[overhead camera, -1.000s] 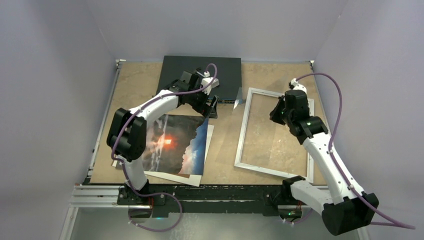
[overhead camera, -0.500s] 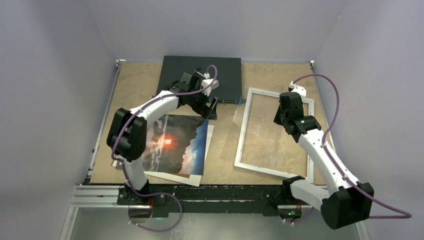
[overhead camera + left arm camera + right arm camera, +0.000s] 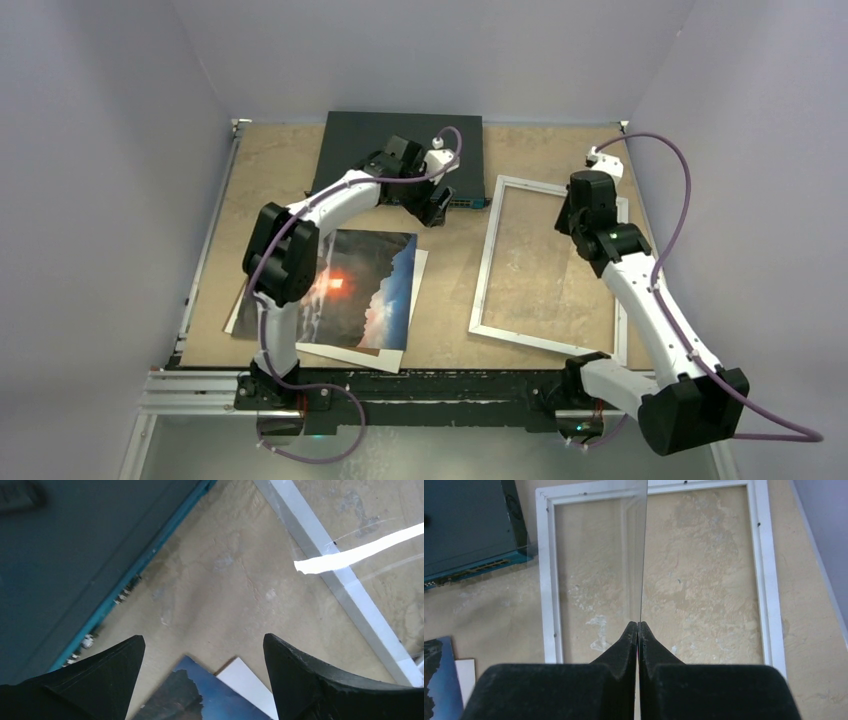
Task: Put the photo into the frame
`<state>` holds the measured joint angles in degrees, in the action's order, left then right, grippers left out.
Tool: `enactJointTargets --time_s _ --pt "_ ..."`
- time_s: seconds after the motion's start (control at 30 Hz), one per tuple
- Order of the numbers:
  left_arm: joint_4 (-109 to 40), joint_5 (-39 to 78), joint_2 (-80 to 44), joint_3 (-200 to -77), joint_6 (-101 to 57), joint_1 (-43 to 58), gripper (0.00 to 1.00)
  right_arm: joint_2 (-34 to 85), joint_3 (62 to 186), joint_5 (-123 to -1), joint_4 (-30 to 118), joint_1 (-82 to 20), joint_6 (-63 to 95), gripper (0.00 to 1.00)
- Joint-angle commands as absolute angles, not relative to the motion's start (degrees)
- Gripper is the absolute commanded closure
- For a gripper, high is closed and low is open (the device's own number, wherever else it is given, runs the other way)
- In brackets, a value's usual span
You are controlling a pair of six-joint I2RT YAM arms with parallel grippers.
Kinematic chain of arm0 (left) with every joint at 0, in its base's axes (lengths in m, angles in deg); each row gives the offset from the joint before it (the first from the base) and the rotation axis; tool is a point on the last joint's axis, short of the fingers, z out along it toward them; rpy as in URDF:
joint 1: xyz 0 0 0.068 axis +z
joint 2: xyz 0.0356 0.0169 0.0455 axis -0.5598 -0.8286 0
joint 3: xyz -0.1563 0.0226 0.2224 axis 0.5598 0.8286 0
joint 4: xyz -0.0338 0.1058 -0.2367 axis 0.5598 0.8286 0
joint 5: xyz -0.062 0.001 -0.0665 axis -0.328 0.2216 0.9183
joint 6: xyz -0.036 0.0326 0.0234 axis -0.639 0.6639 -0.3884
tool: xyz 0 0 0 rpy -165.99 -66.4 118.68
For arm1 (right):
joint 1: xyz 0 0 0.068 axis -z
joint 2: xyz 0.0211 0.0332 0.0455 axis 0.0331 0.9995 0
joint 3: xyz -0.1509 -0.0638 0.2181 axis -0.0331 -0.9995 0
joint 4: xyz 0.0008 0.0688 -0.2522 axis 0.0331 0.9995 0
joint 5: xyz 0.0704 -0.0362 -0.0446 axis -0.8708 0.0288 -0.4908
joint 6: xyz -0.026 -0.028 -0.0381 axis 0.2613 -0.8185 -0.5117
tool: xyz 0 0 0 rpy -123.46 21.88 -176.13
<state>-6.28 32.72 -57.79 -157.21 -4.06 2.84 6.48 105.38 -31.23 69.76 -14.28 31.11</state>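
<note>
Toward the tabletop's [image 3: 450,290] near-left corner, the photo [image 3: 360,290] looks thin, slick, floppy: my empty, wide-open left gripper [image 3: 201,645] should pinch its far corner; my right gripper [image 3: 638,625] is clamped on a clear pane [image 3: 639,555].

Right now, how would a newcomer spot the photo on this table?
On the tan table, look near-left, in front of the flat dark box with a teal edge. The glossy squarish print lies flat there, left of the white-bordered rectangular frame. Dark clouds, an orange glow and a blue right edge set it apart from the plain white sheet beneath it.
</note>
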Motion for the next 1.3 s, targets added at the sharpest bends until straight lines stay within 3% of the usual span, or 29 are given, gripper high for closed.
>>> enactJointTargets --time_s 0.0,0.23,0.6,0.87,1.1,1.27 --pt "-5.87 30.64 -59.16 -164.97 3.63 1.31 0.13 6.49 108.18 -28.54 68.64 -13.16 27.28 1.00" --pt "-5.06 25.83 -67.15 -177.36 10.30 -3.46 0.09 7.23 107.24 -29.67 67.36 -13.13 27.38 1.00" --pt "-16.56 21.89 -80.22 -190.15 12.81 -6.76 0.11 5.59 104.19 -34.35 66.77 -12.90 28.74 1.00" --pt "-26.57 17.04 -82.98 -189.61 14.38 -6.78 0.25 4.21 102.97 -35.65 67.27 -12.88 28.89 1.00" --pt "-25.96 15.23 -87.64 -193.24 16.27 -6.88 0.42 3.67 102.39 -36.88 67.47 -12.88 29.01 1.00" --pt "-23.13 11.31 -91.38 -196.77 18.01 -6.92 0.47 3.59 101.47 -37.67 66.94 -12.88 29.22 1.00"
